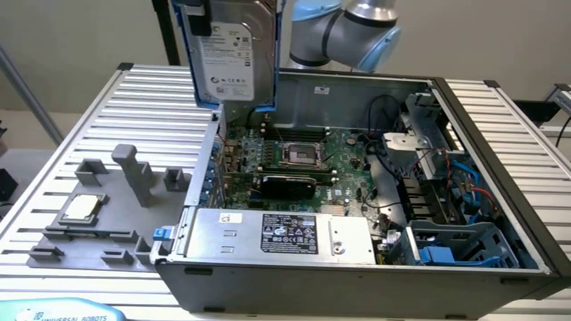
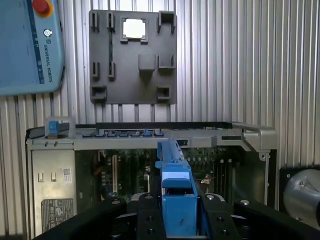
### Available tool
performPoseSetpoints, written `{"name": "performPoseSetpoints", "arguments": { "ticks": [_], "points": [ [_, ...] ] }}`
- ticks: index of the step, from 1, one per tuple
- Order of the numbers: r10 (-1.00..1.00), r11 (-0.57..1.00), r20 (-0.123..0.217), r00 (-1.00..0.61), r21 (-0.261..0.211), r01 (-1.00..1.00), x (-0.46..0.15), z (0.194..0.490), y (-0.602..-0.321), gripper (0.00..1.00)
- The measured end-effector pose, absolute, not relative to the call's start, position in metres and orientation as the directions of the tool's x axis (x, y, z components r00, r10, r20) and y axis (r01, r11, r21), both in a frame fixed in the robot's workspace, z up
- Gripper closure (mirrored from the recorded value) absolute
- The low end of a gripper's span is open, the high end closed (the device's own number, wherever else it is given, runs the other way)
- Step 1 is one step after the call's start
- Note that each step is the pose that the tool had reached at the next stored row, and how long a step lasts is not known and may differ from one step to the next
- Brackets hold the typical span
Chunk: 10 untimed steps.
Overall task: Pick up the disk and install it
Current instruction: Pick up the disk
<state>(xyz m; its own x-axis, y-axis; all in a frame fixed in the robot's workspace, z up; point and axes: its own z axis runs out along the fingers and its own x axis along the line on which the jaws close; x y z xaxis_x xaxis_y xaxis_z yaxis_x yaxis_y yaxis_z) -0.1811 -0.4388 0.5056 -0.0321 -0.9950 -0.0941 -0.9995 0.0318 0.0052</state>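
Starting on the exterior view's left: the grey fixture (image 1: 85, 254) keeps 1 chip (image 1: 80, 207) parked in its pocket, well apart from the action. Next, high above the case's (image 1: 357, 284) left wall, the disk (image 1: 234, 57) hangs on edge, label facing out, probably lifted that high to clear the walls. The gripper (image 2: 178, 222) is clenched on the bracket (image 2: 172, 160), squeezing its broad faces so one finger is on the label side. Far right, the blue-grey bay (image 1: 464, 241) looks sized for such a carrier.

On the ribbed silver bench (image 1: 152, 100) are set an open grey computer case (image 1: 357, 284), a dark grey fixture plate (image 1: 98, 251) — and a pale-blue pendant (image 1: 53, 313).
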Motion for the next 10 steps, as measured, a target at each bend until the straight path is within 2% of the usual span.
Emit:
{"name": "performPoseSetpoints", "arguments": {
  "ticks": [10],
  "points": [
    [-0.995,0.032,-0.094,-0.032,0.005,-0.999,-0.137,0.506,-0.46,0.67]
  ]
}}
